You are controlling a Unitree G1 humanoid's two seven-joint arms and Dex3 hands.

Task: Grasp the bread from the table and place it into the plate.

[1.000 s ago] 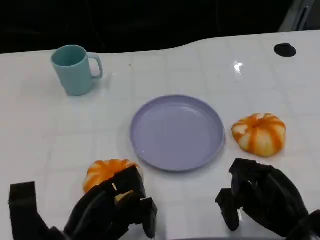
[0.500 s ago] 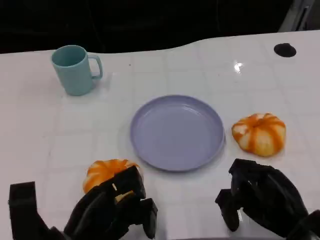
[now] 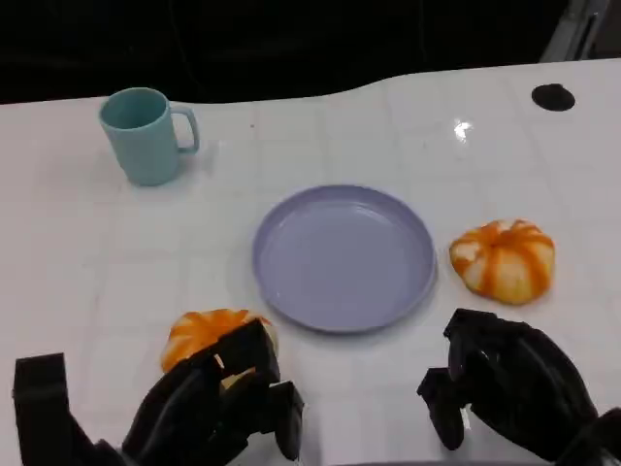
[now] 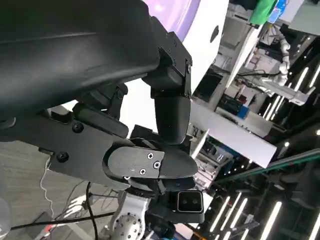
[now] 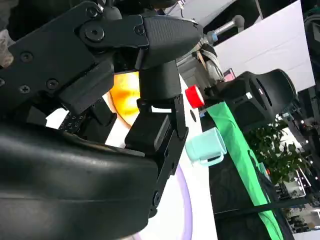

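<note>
lab/workshop | strip lights (image 4: pixel 280 210) | equipment racks (image 4: pixel 250 95)

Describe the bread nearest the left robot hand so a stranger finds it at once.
Start at the lavender plate mid-table. The bread lies off its near-left edge, against the left robot hand. Its orange-striped twin sits right of the plate, untouched.

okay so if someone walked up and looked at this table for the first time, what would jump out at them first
Probably the lavender plate at the middle of the white table, bare, with an orange-striped bread on either side: one bread to its right, the other bread at the front left, partly behind the left hand. Next, the black right hand low at the front right, holding nothing, and the teal mug at the far left.
</note>
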